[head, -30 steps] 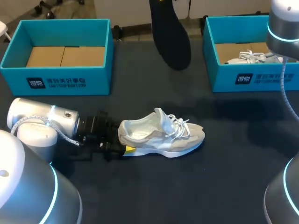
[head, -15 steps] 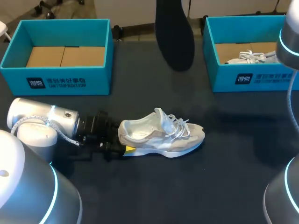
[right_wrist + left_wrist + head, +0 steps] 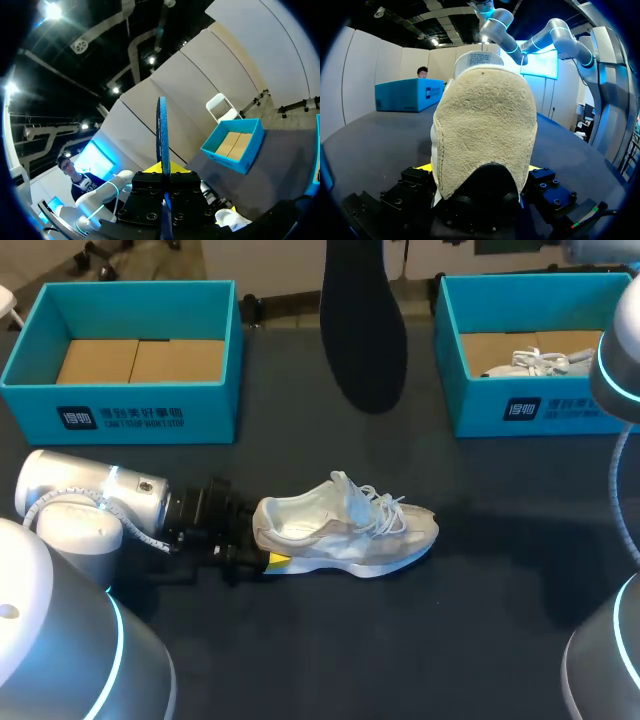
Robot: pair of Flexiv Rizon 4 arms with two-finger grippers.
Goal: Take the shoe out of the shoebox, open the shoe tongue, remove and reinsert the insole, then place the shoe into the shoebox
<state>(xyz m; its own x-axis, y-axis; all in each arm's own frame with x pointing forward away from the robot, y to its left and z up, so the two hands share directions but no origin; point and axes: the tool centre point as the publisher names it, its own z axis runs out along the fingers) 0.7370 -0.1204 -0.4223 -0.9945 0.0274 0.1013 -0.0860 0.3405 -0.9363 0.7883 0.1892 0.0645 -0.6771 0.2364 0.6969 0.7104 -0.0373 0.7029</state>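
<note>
Left fingers (image 3: 278,560) clamp shoe (image 3: 345,530) heel; right fingers (image 3: 152,168) pinch insole (image 3: 362,330) aloft; left shoebox (image 3: 130,405), right shoebox (image 3: 530,408) behind.

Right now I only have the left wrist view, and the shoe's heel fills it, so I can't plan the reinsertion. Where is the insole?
Observer: In the head view the insole hangs in the air between the left shoebox and the right shoebox.
Operator: What holds it?
Observer: The right gripper. Its jaws grip one end, and the insole shows edge-on in the right wrist view.
Operator: How does the shoe lie?
Observer: The shoe stands on its sole with the opening up and the toe towards the right arm's side.
</note>
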